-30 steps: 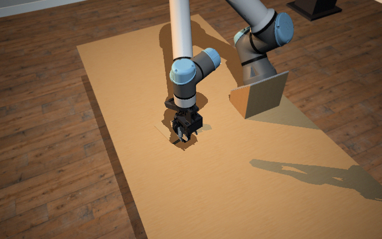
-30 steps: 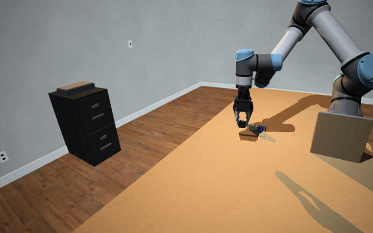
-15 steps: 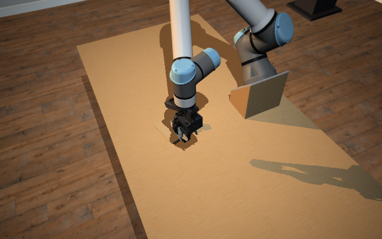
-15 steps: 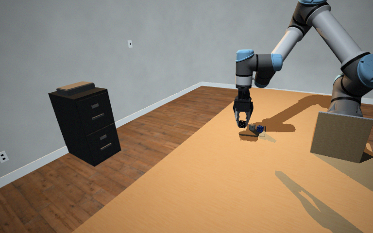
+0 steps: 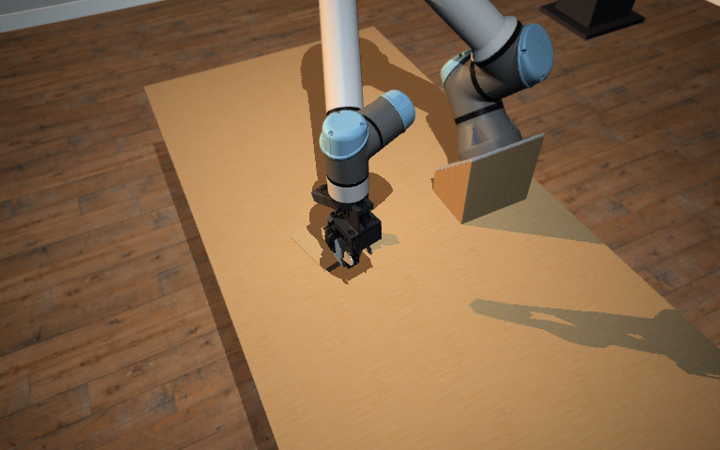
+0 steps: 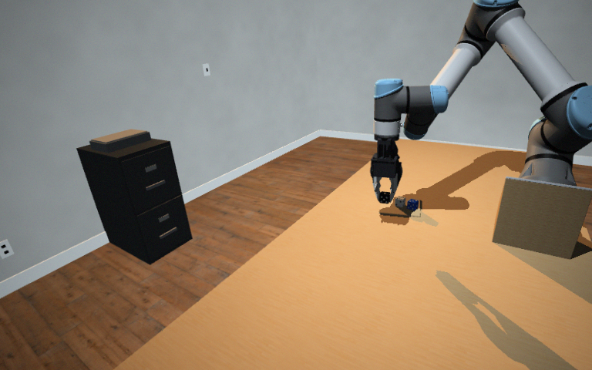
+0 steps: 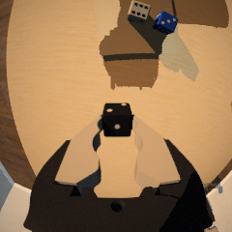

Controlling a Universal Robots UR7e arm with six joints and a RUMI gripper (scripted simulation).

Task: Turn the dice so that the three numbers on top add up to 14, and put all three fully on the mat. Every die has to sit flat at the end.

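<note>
My gripper (image 5: 347, 260) (image 6: 384, 200) (image 7: 117, 116) is shut on a black die (image 6: 384, 196) (image 7: 117, 121) and holds it a little above the table. A one-pip face of it points at the wrist camera. A grey die (image 6: 399, 202) (image 7: 139, 11) and a blue die (image 6: 412, 203) (image 7: 165, 21) sit close together just beyond the gripper. In the wrist view the grey die shows a six-pip face. The mat is nearly the table's colour; only its thin edge line (image 5: 302, 249) (image 7: 130, 57) shows, between the held die and the two others. In the top view the gripper hides those two dice.
The long tan table (image 5: 425, 344) (image 6: 305, 305) stands on a wooden floor. The arm's tan base block (image 5: 488, 180) (image 6: 541, 218) stands at the table's far right. A black filing cabinet (image 6: 135, 192) stands by the wall, off the table.
</note>
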